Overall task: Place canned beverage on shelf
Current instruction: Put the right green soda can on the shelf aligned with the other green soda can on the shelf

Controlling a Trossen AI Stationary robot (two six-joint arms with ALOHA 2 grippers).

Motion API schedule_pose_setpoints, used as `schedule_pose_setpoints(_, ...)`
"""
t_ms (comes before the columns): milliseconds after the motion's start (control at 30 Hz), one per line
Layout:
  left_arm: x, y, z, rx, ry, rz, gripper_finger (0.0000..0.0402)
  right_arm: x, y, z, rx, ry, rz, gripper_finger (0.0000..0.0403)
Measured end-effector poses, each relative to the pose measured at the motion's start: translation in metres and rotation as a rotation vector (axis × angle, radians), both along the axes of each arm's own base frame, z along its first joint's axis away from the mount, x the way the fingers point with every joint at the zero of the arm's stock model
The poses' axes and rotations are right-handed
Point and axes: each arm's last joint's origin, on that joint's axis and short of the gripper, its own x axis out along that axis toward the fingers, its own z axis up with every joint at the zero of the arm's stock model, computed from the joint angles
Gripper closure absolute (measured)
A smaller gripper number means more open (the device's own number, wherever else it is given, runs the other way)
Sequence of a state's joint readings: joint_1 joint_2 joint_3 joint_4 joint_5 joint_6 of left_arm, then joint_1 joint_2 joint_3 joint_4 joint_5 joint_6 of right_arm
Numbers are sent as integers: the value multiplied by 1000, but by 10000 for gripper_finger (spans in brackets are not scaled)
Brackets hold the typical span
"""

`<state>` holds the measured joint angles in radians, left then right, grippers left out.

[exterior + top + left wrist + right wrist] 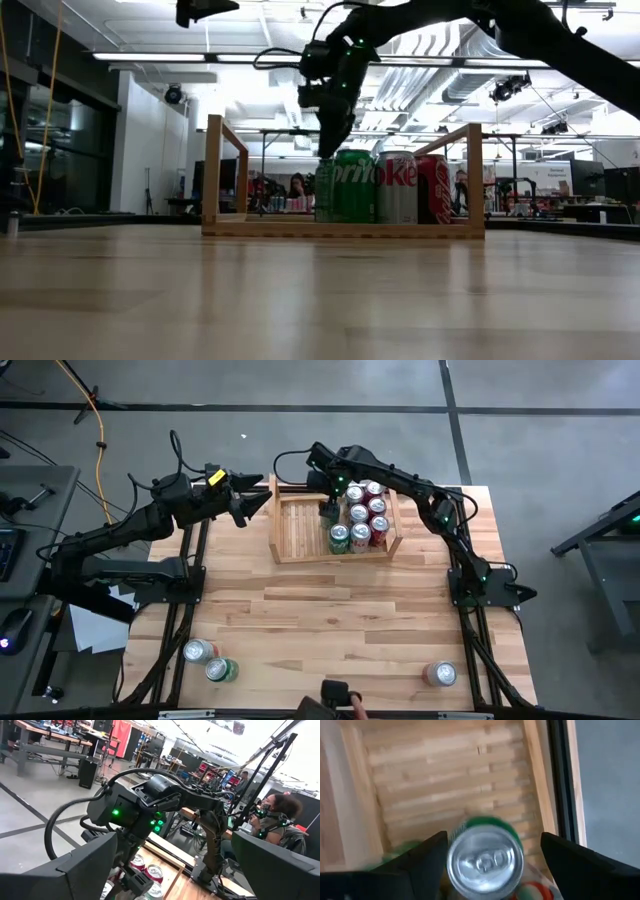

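The shelf (300,525) is a low pale wooden rack at the table's far edge, and several cans stand in its right half. My right gripper (328,510) points steeply down over the leftmost of them, a green can (485,860). It is open, one finger on each side of the can's top, with a gap showing on one side. In the low view the gripper (330,145) hangs just above that can (325,190), which stands upright on the slats beside a Sprite can (355,185). My left gripper (245,500) waits open and level, left of the shelf.
Three loose cans stand near the table's front edge: two at the left (198,651) (221,670) and one at the right (440,674). The left half of the shelf (445,785) shows bare slats. A person (275,815) sits beyond the table.
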<state>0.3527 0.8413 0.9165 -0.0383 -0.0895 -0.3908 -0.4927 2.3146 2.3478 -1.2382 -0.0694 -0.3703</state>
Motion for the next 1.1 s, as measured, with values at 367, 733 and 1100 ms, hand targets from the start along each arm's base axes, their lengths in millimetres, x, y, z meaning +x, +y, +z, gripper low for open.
schedule_pose_setpoints(367, 0, 0, 0, -1, 3, 0, 19, -2, 0, -3, -38, 57, 16, 96)
schedule_pose_setpoints(733, 0, 0, 0, -1, 3, 0, 19, -3, 2, -35, -16, 134, 14, 96)
schedule_pose_setpoints(1100, 0, 0, 0, -1, 3, 0, 19, -2, 4, -23, -73, 164, -5, 136)
